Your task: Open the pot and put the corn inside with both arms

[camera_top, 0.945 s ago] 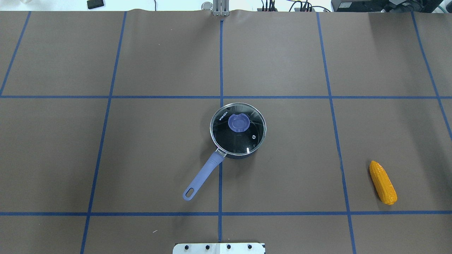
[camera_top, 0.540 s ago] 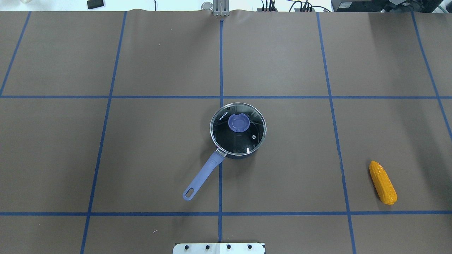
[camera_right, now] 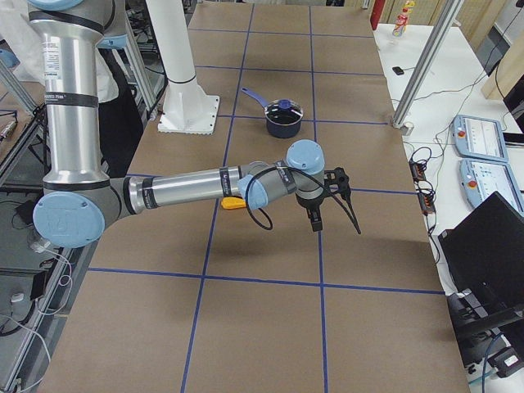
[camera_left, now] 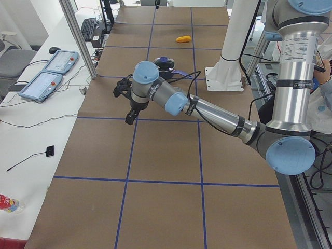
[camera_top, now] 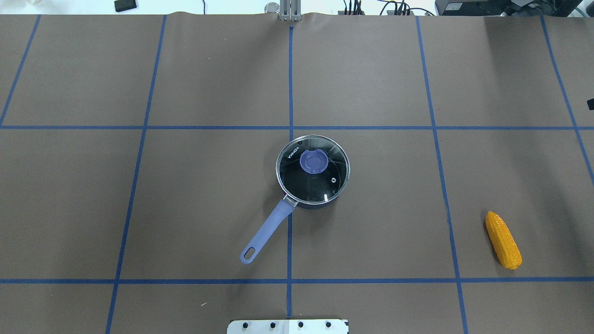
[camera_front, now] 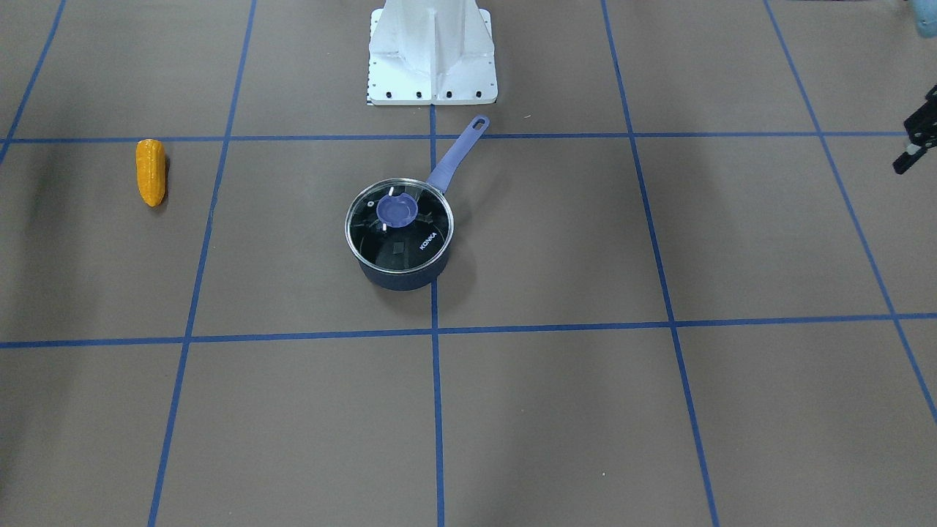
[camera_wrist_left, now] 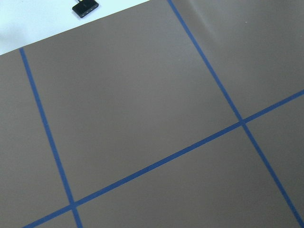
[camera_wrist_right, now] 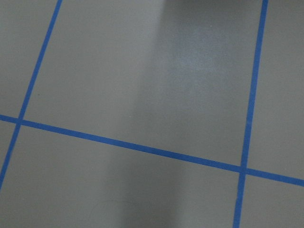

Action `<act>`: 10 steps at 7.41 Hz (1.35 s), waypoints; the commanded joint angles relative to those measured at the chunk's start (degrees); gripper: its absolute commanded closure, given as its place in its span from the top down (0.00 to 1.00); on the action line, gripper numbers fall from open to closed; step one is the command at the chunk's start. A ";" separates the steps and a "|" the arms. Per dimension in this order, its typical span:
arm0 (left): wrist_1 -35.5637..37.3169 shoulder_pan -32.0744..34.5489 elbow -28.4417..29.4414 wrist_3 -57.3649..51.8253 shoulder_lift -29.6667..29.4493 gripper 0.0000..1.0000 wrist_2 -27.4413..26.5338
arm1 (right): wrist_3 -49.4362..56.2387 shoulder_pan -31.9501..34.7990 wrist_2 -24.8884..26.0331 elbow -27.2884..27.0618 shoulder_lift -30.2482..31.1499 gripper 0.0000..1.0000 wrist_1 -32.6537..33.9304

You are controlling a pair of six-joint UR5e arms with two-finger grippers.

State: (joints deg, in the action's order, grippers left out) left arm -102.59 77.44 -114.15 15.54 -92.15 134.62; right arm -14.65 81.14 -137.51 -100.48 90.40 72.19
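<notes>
The dark pot (camera_top: 312, 195) stands mid-table with its glass lid (camera_top: 325, 183) on, purple knob (camera_top: 313, 162) on top and purple handle (camera_top: 267, 229) pointing toward the robot's base. It also shows in the front view (camera_front: 399, 274). The orange-yellow corn (camera_top: 503, 240) lies flat far to the pot's right, also in the front view (camera_front: 151, 172). My left gripper (camera_front: 908, 150) shows only at the frame edge, and in the left side view (camera_left: 124, 106) it hovers far from the pot. My right gripper (camera_top: 590, 104) is a black sliver at the edge; in the right side view (camera_right: 336, 228) it hovers beyond the corn. Both are open.
The white base plate (camera_top: 287, 326) sits at the table's near edge. Blue tape lines divide the brown table (camera_top: 209, 83) into squares. A metal post (camera_top: 290, 11) and a small black device (camera_top: 125, 5) are at the far edge. The right wrist view shows only bare table; the left also shows a small black device on a white surface past the table's edge.
A black bit of my right gripper has come into the overhead view's right edge. The pot, lid and corn have not moved.
</notes>
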 commanded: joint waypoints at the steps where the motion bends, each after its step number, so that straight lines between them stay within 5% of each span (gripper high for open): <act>1: 2.11 -15.41 -3.89 20.06 -5.54 1.00 -10.04 | -0.47 -0.54 0.14 -0.42 -0.05 1.00 -0.03; 4: 22.64 -31.33 -3.80 36.09 -25.92 0.99 -18.92 | -0.65 -0.71 0.49 -0.25 0.39 1.00 0.06; 10: 24.63 -46.23 23.76 65.63 -56.45 0.98 -28.34 | -0.56 -0.72 0.58 0.02 0.66 1.00 -0.03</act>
State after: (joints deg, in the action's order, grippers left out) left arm -77.97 33.31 -96.12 76.08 -143.76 108.18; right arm -15.28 80.42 -136.94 -100.56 91.02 72.23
